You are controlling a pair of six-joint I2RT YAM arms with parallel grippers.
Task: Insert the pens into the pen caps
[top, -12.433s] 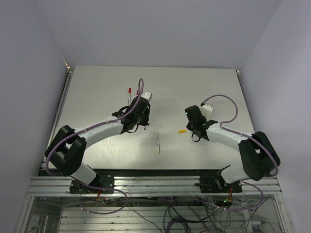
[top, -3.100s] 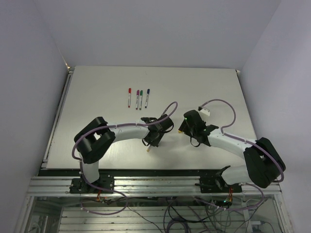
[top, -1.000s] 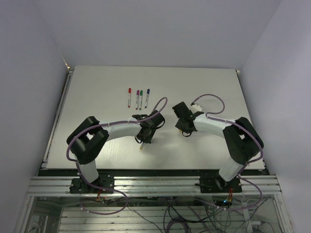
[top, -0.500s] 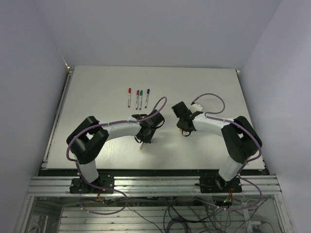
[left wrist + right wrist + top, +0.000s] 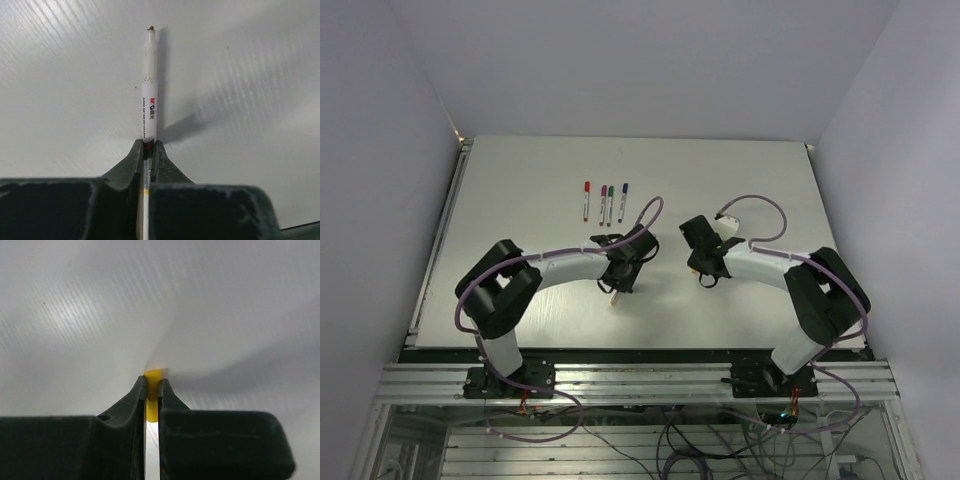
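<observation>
The left fingers [image 5: 137,156] are clenched on a pen [image 5: 148,100], pinching its white barrel. In the left wrist view the barrel runs out from between them toward 12 o'clock, black lettering facing the camera. It narrows to an uncapped nib [image 5: 150,28], small and brownish-yellow. The pen's shadow falls on the table [image 5: 240,75] toward 3 o'clock of the fingers. Whether the pen touches the table cannot be told.

The right fingers [image 5: 139,396] are grasping a yellow cap [image 5: 152,375], squeezed between their tips. Only the cap's end pokes out toward 12 o'clock, and it is blurred. More yellow shows in the slit between the fingers. The table lies pale and out of focus behind it.

From above, the left fingers [image 5: 618,280] sit near the middle of the table, with the pen's free end sticking out toward 7 o'clock. The right fingers [image 5: 696,264] are at 3 o'clock of the left ones, near but apart.

At 11 to 12 o'clock of the left fingers, well apart from them, four more pens lie side by side on the table. Each runs roughly along the 12-to-6 line, with its coloured cap at the 12 o'clock end. From 9 toward 3 o'clock they are the red pen [image 5: 586,200], purple pen [image 5: 603,203], green pen [image 5: 611,203] and blue pen [image 5: 623,200]. The red pen lies a little off from the other three, which are close together.
</observation>
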